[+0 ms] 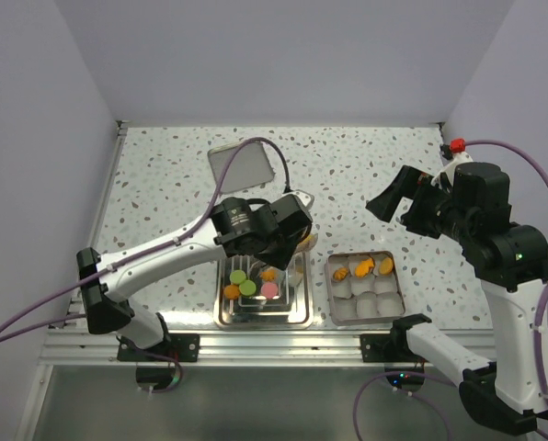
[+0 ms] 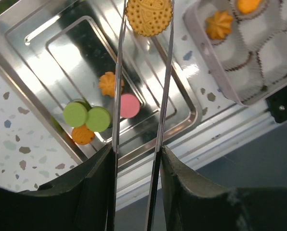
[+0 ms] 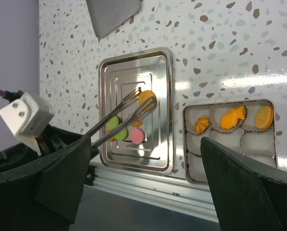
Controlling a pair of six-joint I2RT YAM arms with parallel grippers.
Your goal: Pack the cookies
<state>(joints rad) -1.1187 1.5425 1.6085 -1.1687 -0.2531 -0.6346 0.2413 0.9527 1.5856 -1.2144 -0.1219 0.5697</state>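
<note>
Cookie (image 2: 149,17) flat, face up | left hand (image 2: 136,163) pinching tongs (image 2: 116,96) on it | right hand (image 1: 391,197) open

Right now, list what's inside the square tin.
Three orange cookies sit in the tin's far row of white liners; the remaining liners look empty. Nothing covers them from above.

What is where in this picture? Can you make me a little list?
left claw: shut on the tongs, which pinch a round cookie over the tray
right claw: open, holding nothing
tray: two green cookies, one pink cookie, two orange cookies
tin: three packed cookies in one row, other cups empty
lid: on the table behind the tray
</note>
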